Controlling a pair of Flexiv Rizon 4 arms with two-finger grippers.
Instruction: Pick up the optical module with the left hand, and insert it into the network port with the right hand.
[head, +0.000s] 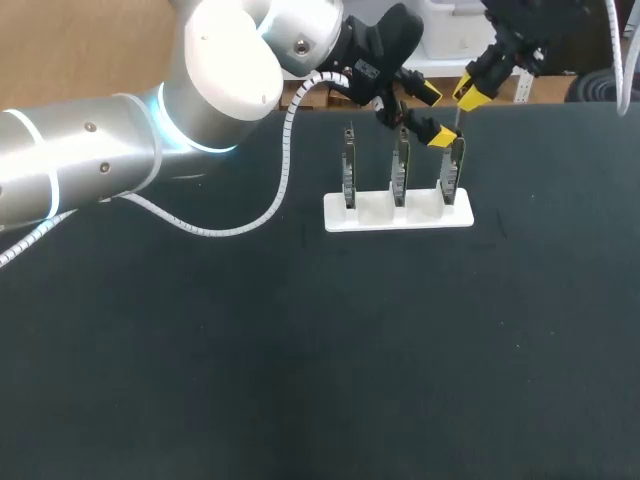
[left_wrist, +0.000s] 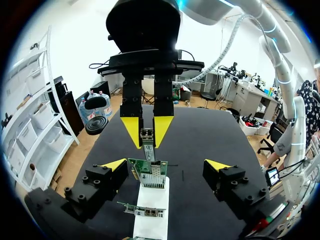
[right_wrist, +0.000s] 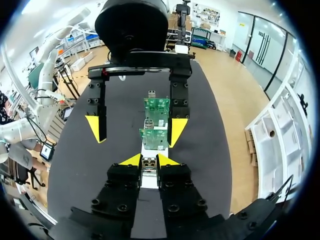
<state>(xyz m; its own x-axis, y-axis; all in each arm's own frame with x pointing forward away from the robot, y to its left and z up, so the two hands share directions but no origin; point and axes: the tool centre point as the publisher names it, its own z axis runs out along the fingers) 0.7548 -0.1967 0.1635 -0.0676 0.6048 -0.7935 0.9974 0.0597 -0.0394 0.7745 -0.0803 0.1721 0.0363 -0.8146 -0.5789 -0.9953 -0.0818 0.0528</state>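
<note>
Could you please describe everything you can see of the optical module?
The optical module is a small, slim block of grey metal, standing upright. The right claw is shut on it, yellow tips pressing two opposite sides. Its lower end meets the top edge of a green network card at one end of the white holder. How deep it sits cannot be told. The open left claw flanks the card without touching the module.

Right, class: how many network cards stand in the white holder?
3, upright in a row in the white holder: left card, middle card, right card. None appears hidden.
</note>
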